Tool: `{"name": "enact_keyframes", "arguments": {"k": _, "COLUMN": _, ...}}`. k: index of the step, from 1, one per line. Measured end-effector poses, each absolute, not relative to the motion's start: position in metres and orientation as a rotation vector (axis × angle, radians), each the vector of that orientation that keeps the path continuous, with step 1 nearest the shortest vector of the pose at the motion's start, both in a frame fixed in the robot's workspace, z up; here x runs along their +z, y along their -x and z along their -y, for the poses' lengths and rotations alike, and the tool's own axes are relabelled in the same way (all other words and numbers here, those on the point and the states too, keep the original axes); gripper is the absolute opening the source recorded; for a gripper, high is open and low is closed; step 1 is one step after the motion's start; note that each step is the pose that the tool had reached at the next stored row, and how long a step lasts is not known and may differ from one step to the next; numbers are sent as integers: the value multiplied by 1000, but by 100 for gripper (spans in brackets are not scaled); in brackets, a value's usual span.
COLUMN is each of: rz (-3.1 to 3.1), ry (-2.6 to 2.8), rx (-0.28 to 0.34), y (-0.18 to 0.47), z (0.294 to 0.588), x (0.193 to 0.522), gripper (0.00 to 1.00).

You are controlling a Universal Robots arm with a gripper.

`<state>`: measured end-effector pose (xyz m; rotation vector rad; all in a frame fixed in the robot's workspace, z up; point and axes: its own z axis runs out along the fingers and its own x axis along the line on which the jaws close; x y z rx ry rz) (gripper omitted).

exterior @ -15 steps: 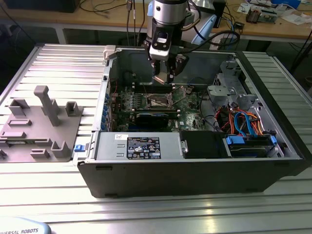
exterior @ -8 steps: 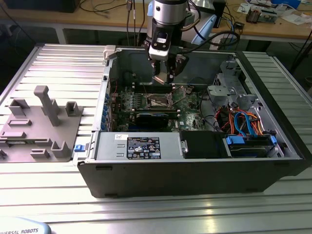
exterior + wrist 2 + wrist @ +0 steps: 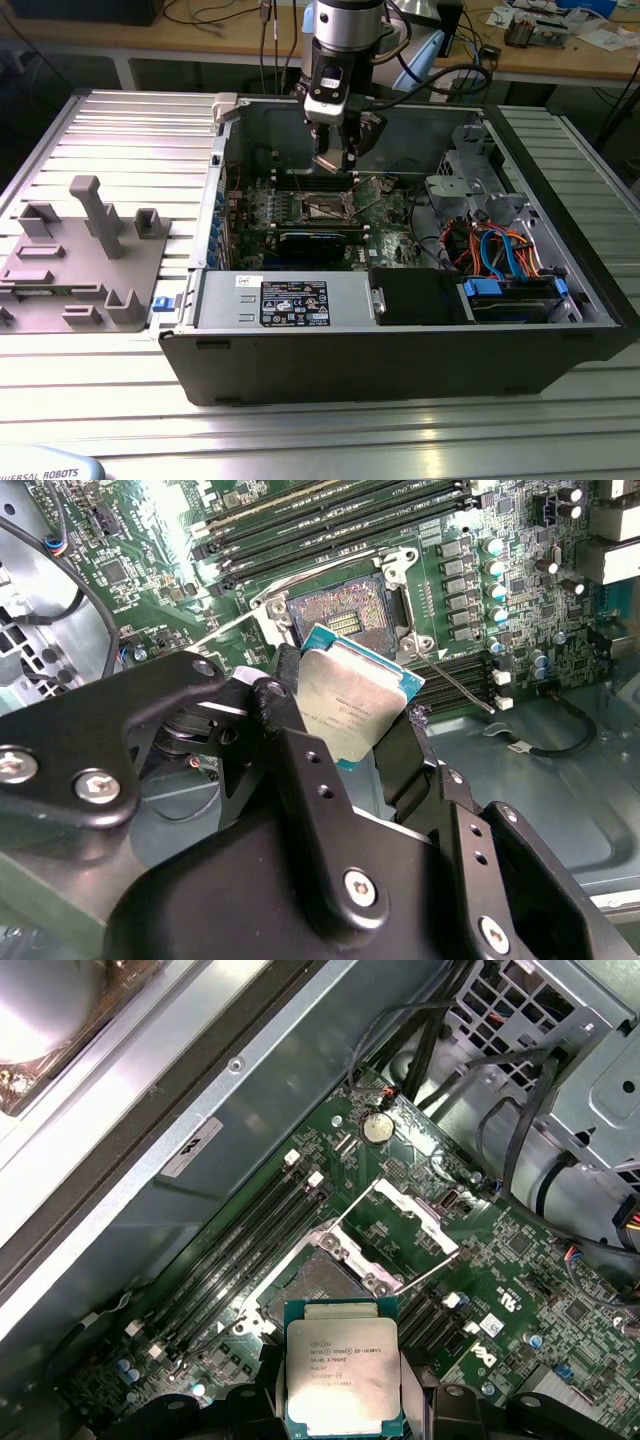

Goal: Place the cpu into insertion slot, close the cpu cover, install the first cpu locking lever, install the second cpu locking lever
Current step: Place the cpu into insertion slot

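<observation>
Here you see the gripper (image 3: pixel 336 160) with its fingers (image 3: pixel 400 755) pressed against two opposite edges of the cpu (image 3: pixel 343 1375), so the chip is pinched between them, grey metal top visible. Just beyond the fingertips, not touching the chip, the insertion slot (image 3: pixel 322 1285) lies uncovered. Further from the fingers, the cpu cover (image 3: pixel 418 1210) stands raised.

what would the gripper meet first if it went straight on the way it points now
Most likely the insertion slot: the gripper holds the cpu in line with the open socket, the cpu cover raised beside it. Depth is unclear, so the socket's rim could come first.
</observation>
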<state>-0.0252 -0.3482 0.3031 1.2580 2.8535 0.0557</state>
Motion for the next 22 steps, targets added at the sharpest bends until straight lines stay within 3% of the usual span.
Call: {"name": "enact_keyframes", "arguments": {"k": 22, "rz": -2832, "ry": -1305, "rx": 55, "y": 25, "z": 348, "x": 302, "gripper": 54}}
